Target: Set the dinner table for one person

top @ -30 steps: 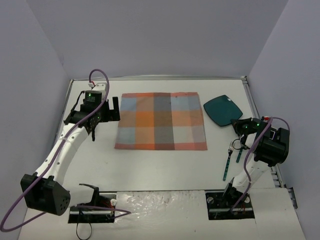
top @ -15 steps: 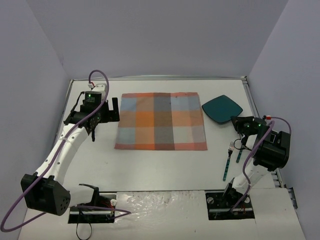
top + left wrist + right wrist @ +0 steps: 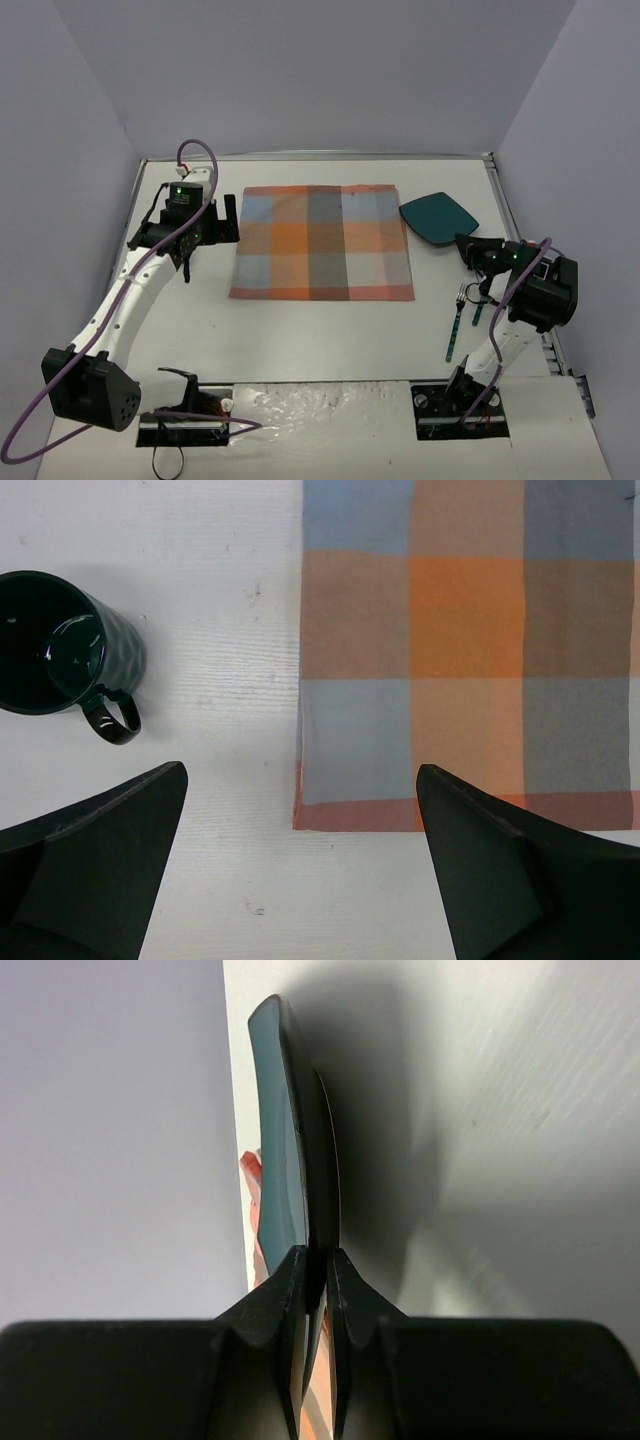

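Observation:
The white dinner table point(image 3: 330, 330) carries a plaid placemat point(image 3: 322, 243) at its middle. My right gripper point(image 3: 468, 245) is shut on the near rim of a teal plate point(image 3: 438, 218), just right of the placemat's far right corner. The right wrist view shows the plate point(image 3: 290, 1130) edge-on between the closed fingers point(image 3: 316, 1260). My left gripper point(image 3: 215, 222) is open and empty at the placemat's left edge. In the left wrist view its gripper point(image 3: 300, 810) hangs over the placemat's corner point(image 3: 470, 650), with a dark green mug point(image 3: 60, 645) standing upright to the left on the table point(image 3: 220, 580).
A fork point(image 3: 456, 325) with a teal handle lies on the table near the right arm. A second teal-handled utensil point(image 3: 479, 308) lies beside it, partly hidden by the arm. The mug is hidden under the left arm in the top view. Grey walls enclose the table.

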